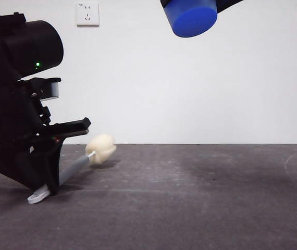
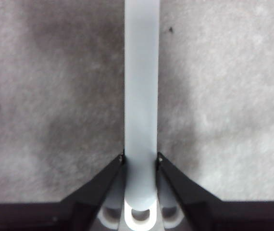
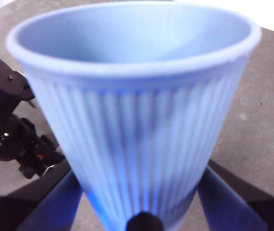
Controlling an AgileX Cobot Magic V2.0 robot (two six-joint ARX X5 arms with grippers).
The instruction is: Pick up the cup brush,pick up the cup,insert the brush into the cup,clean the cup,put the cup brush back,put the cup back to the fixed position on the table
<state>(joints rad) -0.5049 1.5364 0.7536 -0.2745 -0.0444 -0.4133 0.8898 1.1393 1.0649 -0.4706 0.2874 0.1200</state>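
Right now the left gripper is squeezing the brush low on its thin grey handle, just above the white loop at the end. Its two black jaws are pressing on both sides of the handle. The soft yellow sponge head is sticking out far ahead of the gripper and is hanging just above the table, while the loop end is sitting down by the table under the gripper. The brush is looking light and stiff in the handle, but the sponge is squashy, so holding it near the loop is letting the long part reach deep into a cup. The smooth handle may be slipping or turning if the squeeze is weak. The right gripper is holding the blue cup up high, well apart from the brush, with its jaws hugging the narrow bottom part. The cup is looking thin, light and bendy, so a gentle squeeze near the base is seeming best.
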